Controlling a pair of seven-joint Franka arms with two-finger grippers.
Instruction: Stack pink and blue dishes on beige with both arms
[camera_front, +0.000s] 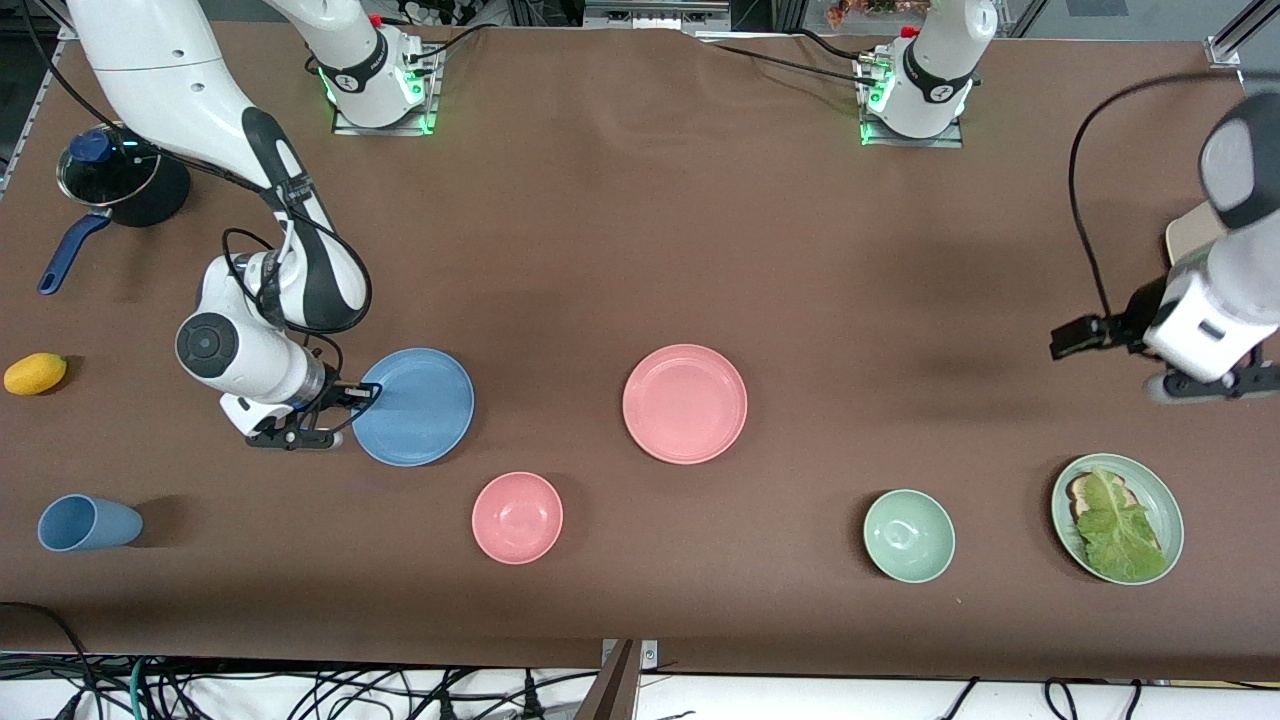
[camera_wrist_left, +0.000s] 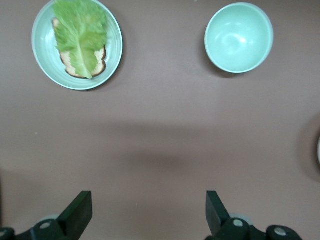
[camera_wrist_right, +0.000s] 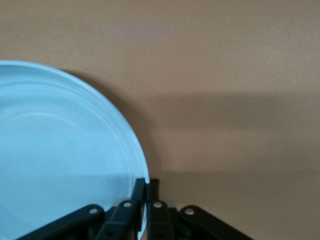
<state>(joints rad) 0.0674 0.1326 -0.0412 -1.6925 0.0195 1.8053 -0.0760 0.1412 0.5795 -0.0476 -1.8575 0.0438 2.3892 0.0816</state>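
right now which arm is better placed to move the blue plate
Right. The right pincer is already shut on the blue plate at its rim. The left pincer is open over bare table at the other end, above the green bowl and lettuce plate.

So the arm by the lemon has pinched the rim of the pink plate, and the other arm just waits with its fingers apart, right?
Not quite: the right gripper is shut on the rim of the blue plate, not the pink plate, which lies untouched mid-table. The front and right wrist views show this. Nor does the left gripper just wait: it is moving, open, over bare table.
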